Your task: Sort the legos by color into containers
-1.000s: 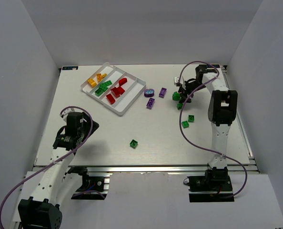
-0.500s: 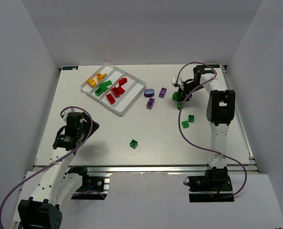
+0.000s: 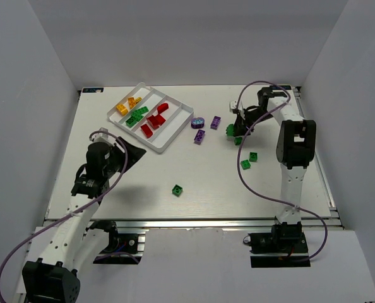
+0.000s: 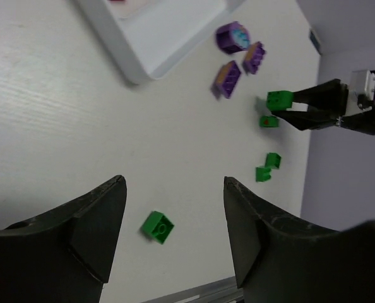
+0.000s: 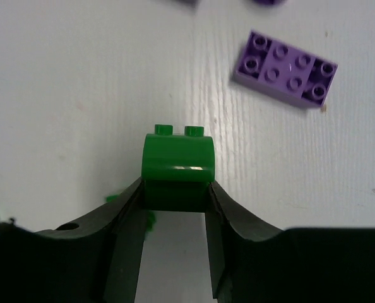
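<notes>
My right gripper point(image 3: 237, 128) is shut on a green lego point(image 5: 176, 167) with a rounded top and holds it just above the table. In the right wrist view a purple lego point(image 5: 283, 69) lies beyond it. My left gripper point(image 3: 129, 156) is open and empty near the tray's point(image 3: 165, 144) front corner; a loose green lego point(image 4: 157, 227) lies between its fingers in the left wrist view. The tray's compartments hold yellow-orange point(image 3: 122, 108), green point(image 3: 136, 117) and red point(image 3: 154, 120) legos. A round purple lego point(image 3: 198, 122) and two purple bricks point(image 3: 200, 136) lie on the table.
Three more green legos lie at the right: one under the right gripper point(image 3: 238, 141) and a pair point(image 3: 249, 160) nearer the front. The lone green lego point(image 3: 177, 189) sits front centre. White walls close in the table on three sides.
My left arm has swung forward and to the right, toward the table's middle. My right gripper has shifted slightly and closed on the green lego.
</notes>
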